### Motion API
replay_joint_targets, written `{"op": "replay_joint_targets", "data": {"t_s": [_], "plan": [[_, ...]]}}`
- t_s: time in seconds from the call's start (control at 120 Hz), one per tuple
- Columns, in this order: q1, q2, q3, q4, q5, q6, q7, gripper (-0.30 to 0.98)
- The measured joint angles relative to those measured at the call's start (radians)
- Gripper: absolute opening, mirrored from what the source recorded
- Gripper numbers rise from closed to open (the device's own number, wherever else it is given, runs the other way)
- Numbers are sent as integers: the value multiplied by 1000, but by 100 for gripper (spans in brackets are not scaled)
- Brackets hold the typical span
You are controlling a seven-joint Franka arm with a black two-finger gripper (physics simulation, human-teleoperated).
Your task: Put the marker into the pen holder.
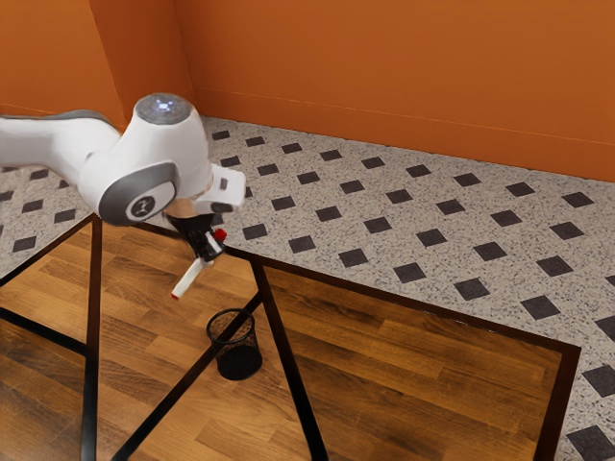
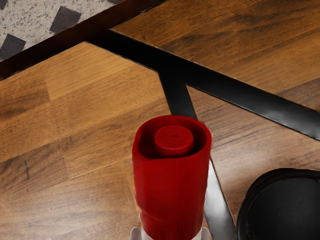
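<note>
One marker (image 1: 187, 279) is pinched between the fingers (image 1: 200, 243) of the gripper (image 1: 209, 253), gripped towards its red end (image 2: 172, 195); this apparently leaves the white barrel (image 1: 192, 273) free for insertion. The barrel slants downward, towards the exterior view's left, so it probably requires turning upright. Below and apart, the black mesh pen holder (image 1: 239, 362) stands upright on the bench (image 1: 413, 351), open rim (image 1: 233, 309) uppermost, ready to receive the marker. Alignment over the rim should precede lowering; a slanted entry could tip the holder. Beyond lie the tiled floor (image 1: 442, 230) and orange wall (image 1: 404, 77).
</note>
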Motion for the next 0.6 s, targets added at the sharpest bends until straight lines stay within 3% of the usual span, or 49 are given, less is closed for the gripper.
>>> {"op": "replay_joint_targets", "data": {"t_s": [0.067,0.292,0.517,0.6], "plan": [[3,-62,-30,-52,27,75,-48,-10],[12,-179,-146,-195,2,208,-235,-10],[23,-183,-181,-245,-13,272,-401,-10],[42,-136,-182,-239,22,296,-445,-10]]}}
